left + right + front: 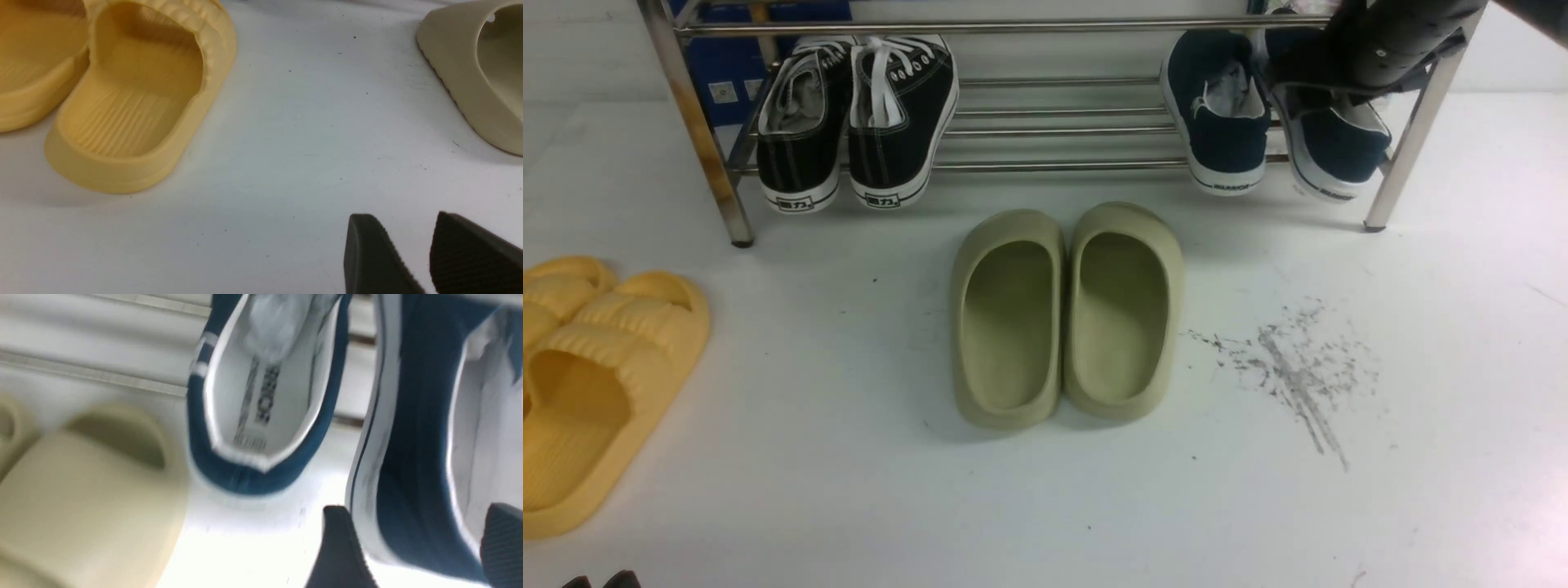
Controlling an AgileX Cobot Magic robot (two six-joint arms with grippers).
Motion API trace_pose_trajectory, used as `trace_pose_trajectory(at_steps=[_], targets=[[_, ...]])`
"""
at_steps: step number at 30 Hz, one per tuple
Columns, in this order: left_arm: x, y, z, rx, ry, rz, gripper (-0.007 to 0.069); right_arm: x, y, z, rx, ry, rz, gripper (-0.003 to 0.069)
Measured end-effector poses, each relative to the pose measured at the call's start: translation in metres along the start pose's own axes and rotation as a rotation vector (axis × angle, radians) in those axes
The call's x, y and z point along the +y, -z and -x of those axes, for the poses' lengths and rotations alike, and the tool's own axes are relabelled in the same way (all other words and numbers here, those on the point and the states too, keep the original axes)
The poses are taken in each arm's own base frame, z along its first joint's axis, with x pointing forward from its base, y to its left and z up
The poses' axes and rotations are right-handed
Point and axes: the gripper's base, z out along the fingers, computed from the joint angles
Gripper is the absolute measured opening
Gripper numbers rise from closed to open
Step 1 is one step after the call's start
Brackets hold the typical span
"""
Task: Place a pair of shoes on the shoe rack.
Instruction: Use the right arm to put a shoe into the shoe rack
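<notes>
Two navy slip-on shoes sit on the lower bars at the right end of the silver shoe rack (1062,165), heels toward me: the left shoe (1217,122) and the right shoe (1331,143). My right gripper (421,535) is over the right shoe (412,416). Its jaws straddle the shoe's side wall near the heel, one finger (339,547) beside the white sole and the other (502,539) inside near the lining. The other navy shoe (265,396) lies beside it. My left gripper (402,228) hangs low over bare floor, tips apart and empty.
Black lace-up sneakers (858,122) sit on the rack's left end. Olive-green slides (1066,314) lie on the white floor in front of the rack. Yellow slides (588,376) lie at the left, near my left gripper. Grey scuff marks (1290,367) are at the right.
</notes>
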Motion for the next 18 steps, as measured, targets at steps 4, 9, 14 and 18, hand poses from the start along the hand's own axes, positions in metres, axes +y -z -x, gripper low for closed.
trace_pose_trajectory(at_steps=[4,9,14,18], targets=[[0.0,0.0,0.0,0.0,0.0,0.0,0.0239,0.001,0.01,-0.008,0.097,0.039,0.015,0.0394],[0.0,0.0,0.0,0.0,0.0,0.0,0.0239,-0.001,0.032,-0.023,0.196,0.078,0.006,0.026],[0.0,0.0,0.0,0.0,0.0,0.0,0.0239,-0.005,0.045,-0.051,0.171,0.075,-0.024,0.0127],[0.0,0.0,0.0,0.0,0.0,0.0,0.0239,-0.01,0.042,-0.072,0.087,0.023,-0.077,0.0049]])
